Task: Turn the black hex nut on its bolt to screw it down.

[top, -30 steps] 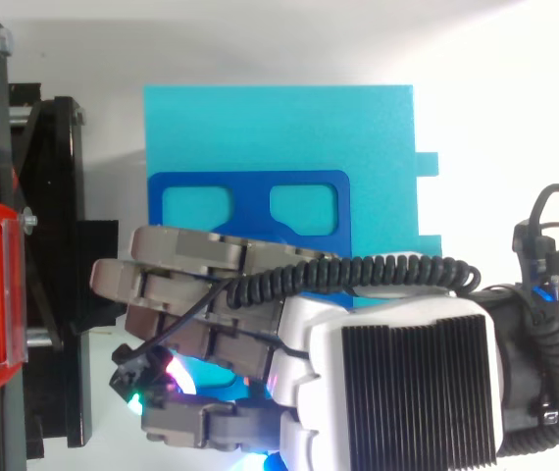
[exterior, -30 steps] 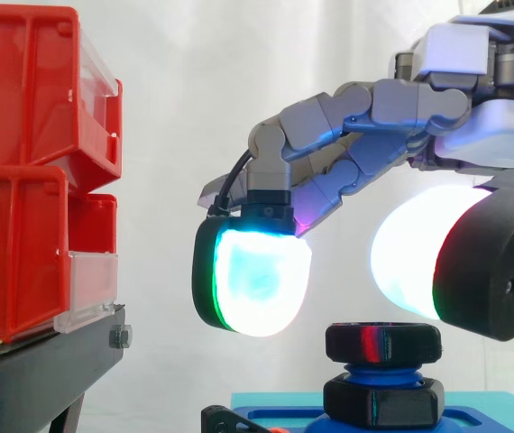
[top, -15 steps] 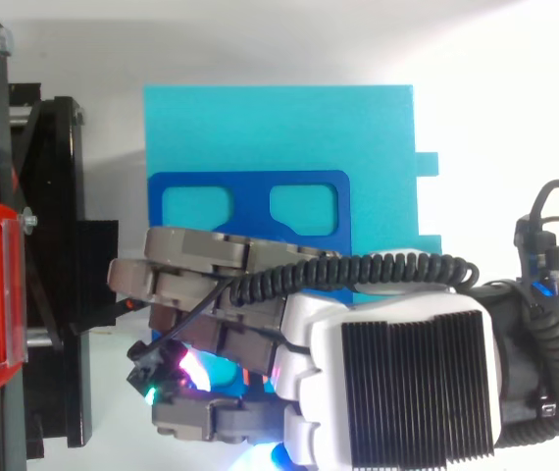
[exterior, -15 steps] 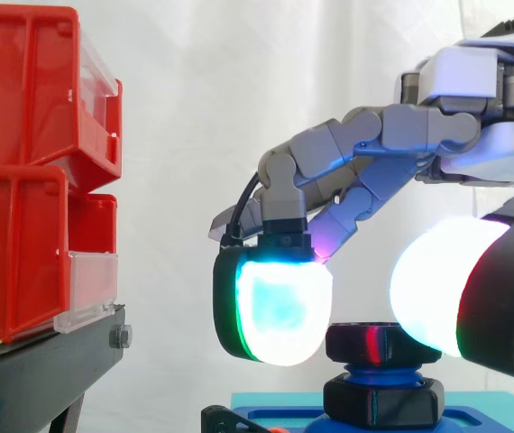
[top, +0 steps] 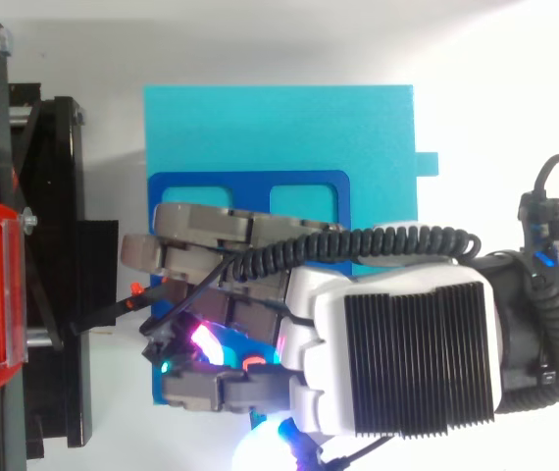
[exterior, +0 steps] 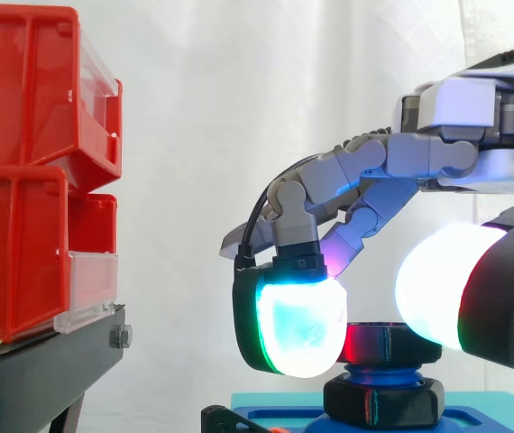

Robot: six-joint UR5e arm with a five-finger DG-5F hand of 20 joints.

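The black hex nut (exterior: 376, 341) sits at the top of a blue bolt (exterior: 379, 369), above a second black nut (exterior: 383, 403). My hand (exterior: 473, 171) comes in from the right and hangs over the bolt with curled fingers. A cyan-green glowing fingertip (exterior: 298, 325) covers the nut's left side, and the white glowing thumb pad (exterior: 433, 284) covers its upper right, but the two do not yet pinch the nut. From above, the hand (top: 397, 363) covers the bolt and nut.
The bolt stands on a dark blue plate (top: 250, 180) set on a teal base (top: 279, 128). Stacked red bins (exterior: 22, 180) on a black stand (exterior: 41, 374) rise to the left, with a gap between them and the hand.
The hand has dropped and shifted right. Its pads went from above the nut down to its level, and they have closed in on its sides.
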